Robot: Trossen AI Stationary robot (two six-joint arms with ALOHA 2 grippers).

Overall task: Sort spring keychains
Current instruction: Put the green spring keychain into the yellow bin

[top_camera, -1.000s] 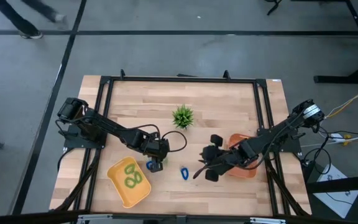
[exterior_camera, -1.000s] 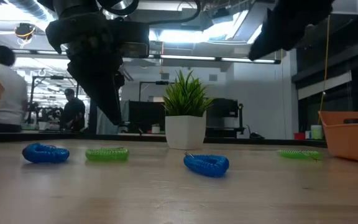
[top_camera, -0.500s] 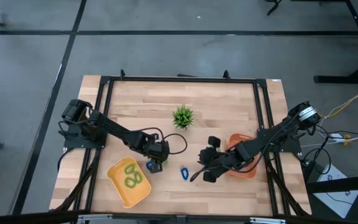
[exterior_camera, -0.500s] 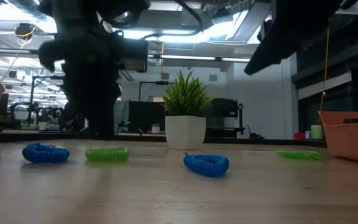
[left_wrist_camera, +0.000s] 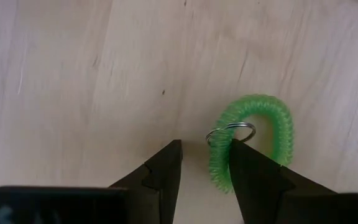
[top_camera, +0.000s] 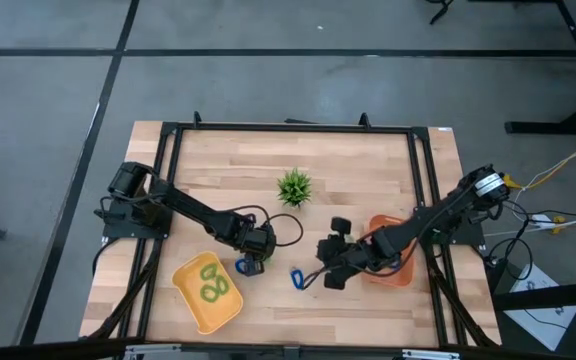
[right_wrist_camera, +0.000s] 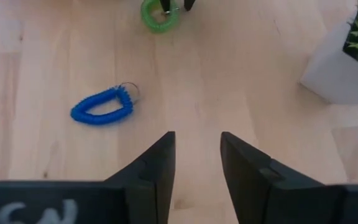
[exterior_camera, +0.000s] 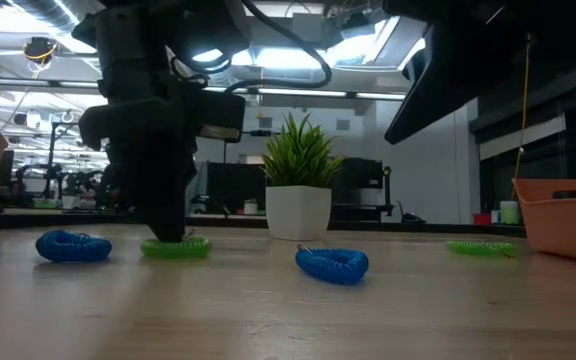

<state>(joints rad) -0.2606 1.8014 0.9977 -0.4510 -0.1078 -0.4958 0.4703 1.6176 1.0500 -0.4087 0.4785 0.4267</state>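
A light green spring keychain (left_wrist_camera: 257, 134) lies flat on the wood left of the middle, its metal ring (left_wrist_camera: 230, 132) toward my left gripper (left_wrist_camera: 205, 165). That gripper is open and low over it: one finger stands inside the loop, the other outside, with the coil's side between them. A blue keychain (top_camera: 240, 266) lies just beside it. Another blue keychain (right_wrist_camera: 101, 107) lies at the table's middle, ahead of my open right gripper (right_wrist_camera: 196, 149), which hangs above the table. A further green keychain (exterior_camera: 481, 247) lies near the orange tray (exterior_camera: 566, 215). My left gripper comes from above, pointing steeply down, astride one side of the green keychain's coil (left_wrist_camera: 218, 168) beside the metal ring. Whether a finger touches the coil, I cannot tell. The keychain lies flat on the table.
A yellow tray (top_camera: 190, 300) at the near left holds green keychains. The orange tray (top_camera: 400, 276) sits under my right arm. A small potted plant (top_camera: 294, 187) stands behind the middle. A black frame runs round the table.
My left gripper has sunk straight down onto the green keychain, staying open. My right gripper has come down and gone a little toward the table's left, toward the middle blue keychain. The keychains have not moved.
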